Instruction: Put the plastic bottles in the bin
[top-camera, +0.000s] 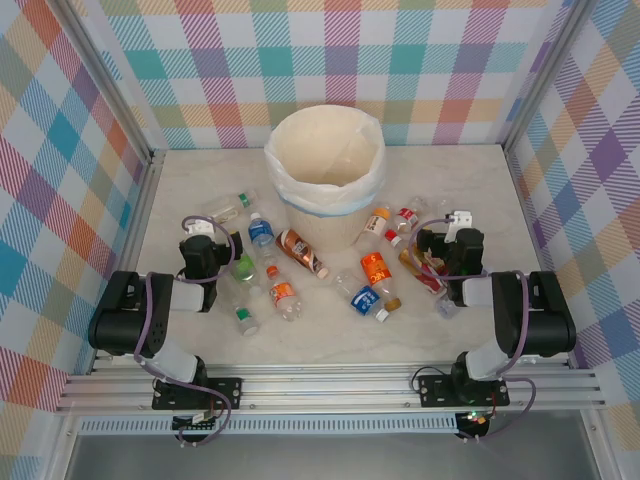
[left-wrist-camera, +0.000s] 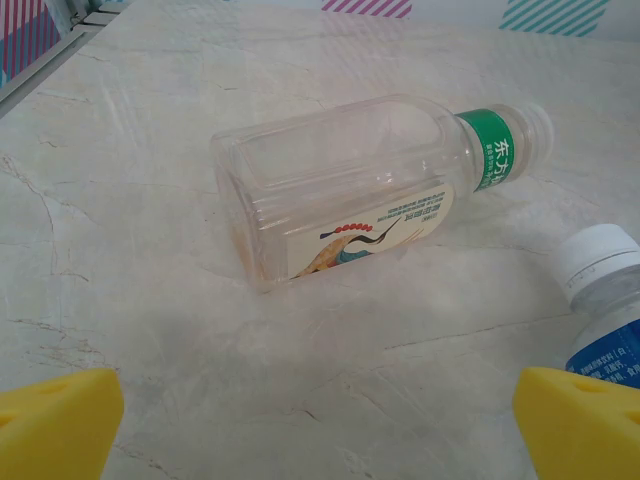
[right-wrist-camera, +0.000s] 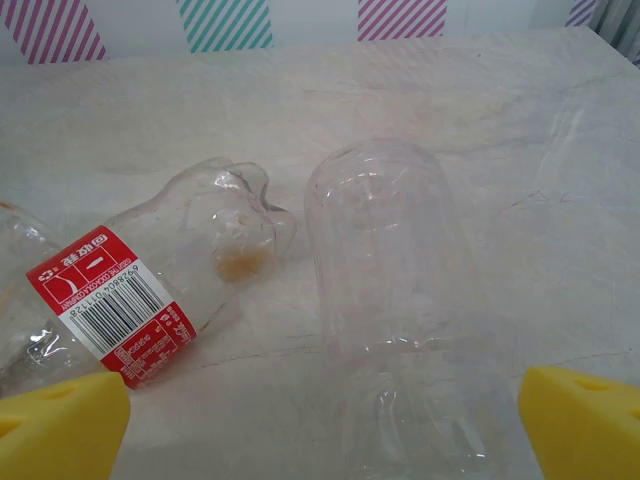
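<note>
Plastic bottles (top-camera: 301, 250), about twelve (one bin (top-camera: 322, 226))

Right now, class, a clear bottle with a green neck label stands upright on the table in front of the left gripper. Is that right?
No: the left wrist view shows the clear bottle lying on its side, not upright, on the table in front of the left gripper.

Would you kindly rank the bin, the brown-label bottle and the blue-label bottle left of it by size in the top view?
1. bin, by far.
2. brown-label bottle.
3. blue-label bottle, visibly shorter.
</note>
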